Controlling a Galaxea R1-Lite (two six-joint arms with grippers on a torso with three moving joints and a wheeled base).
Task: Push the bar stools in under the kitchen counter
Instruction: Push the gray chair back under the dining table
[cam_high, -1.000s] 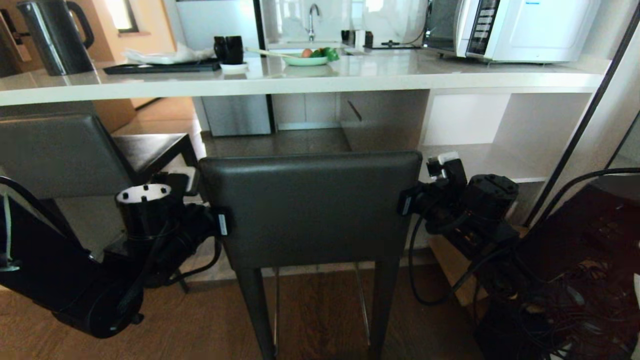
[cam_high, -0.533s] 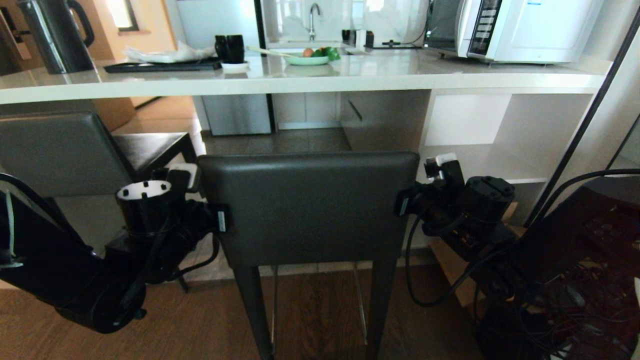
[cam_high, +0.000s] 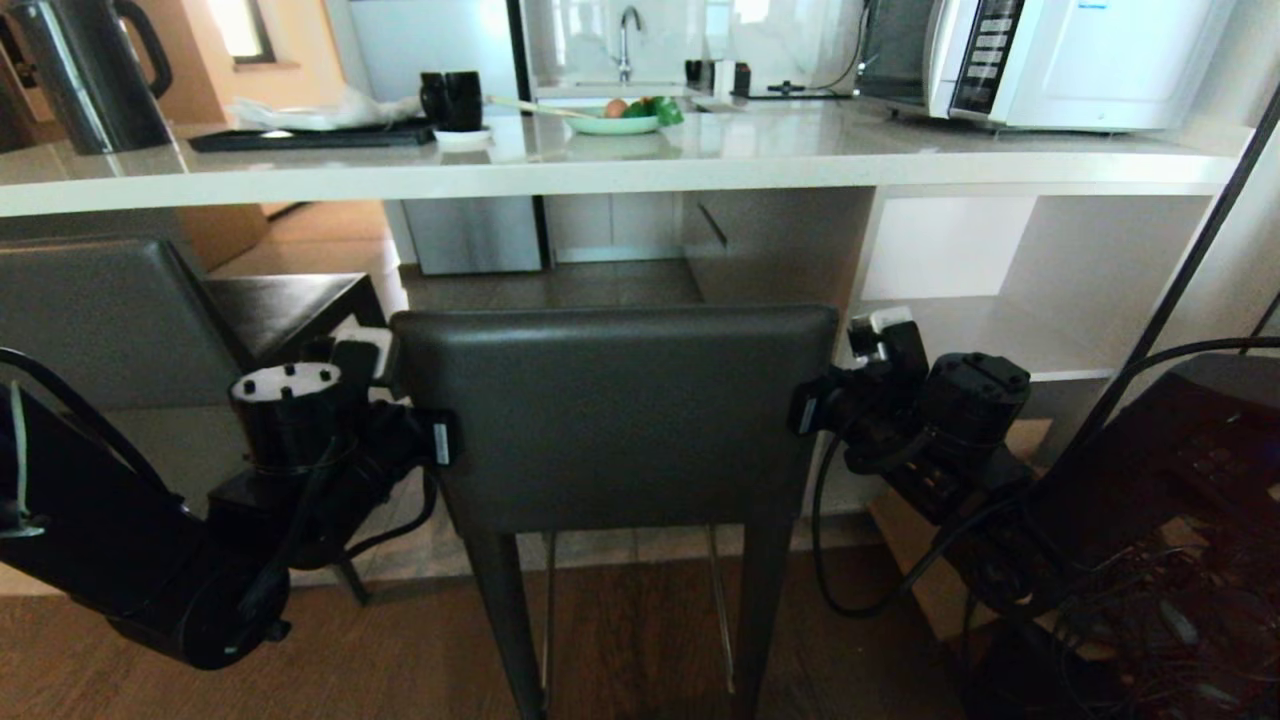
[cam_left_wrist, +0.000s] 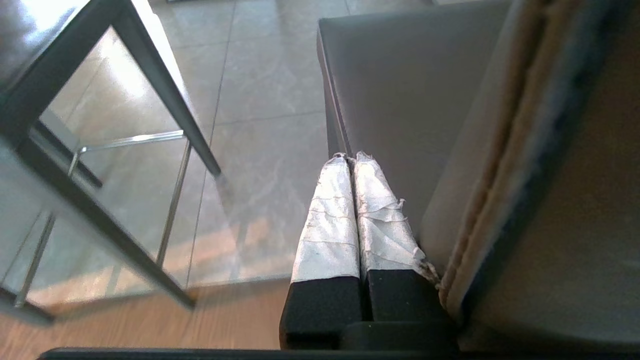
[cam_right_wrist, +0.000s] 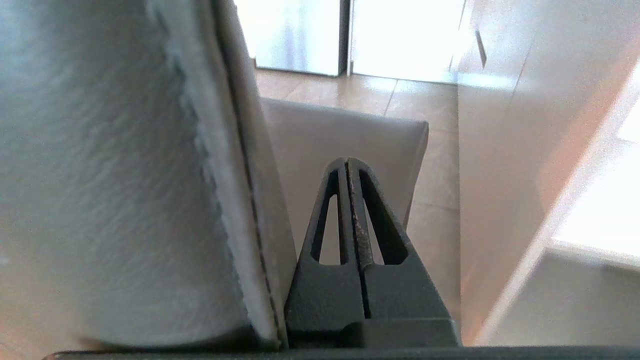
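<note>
Left fingers: the left gripper (cam_left_wrist: 350, 159) has its taped fingers (cam_left_wrist: 327, 220) pressed together, holding nothing; they lie along the left side edge of the near stool (cam_high: 615, 415) backrest.
Right fingers: the right gripper (cam_right_wrist: 347, 161) has its fingers (cam_right_wrist: 372, 220) pressed together and empty, flat against the backrest's right side edge.
Arms: both reach forward level, one at each side of the backrest, flanking it.
Near stool: centred in front of the worktop (cam_high: 600, 165), its backrest below the worktop's edge, its seat towards the open space underneath.
Second stool: the other stool (cam_high: 110, 320) stands to the left, turned at an angle, its seat corner near the left gripper.
Surroundings: kettle (cam_high: 85, 70), tray (cam_high: 310, 135), mug (cam_high: 455, 98), green bowl (cam_high: 610, 122) and microwave (cam_high: 1070, 60) on the worktop; white shelving (cam_high: 1000, 290) to the right; cables (cam_high: 1150, 620) on the floor.
</note>
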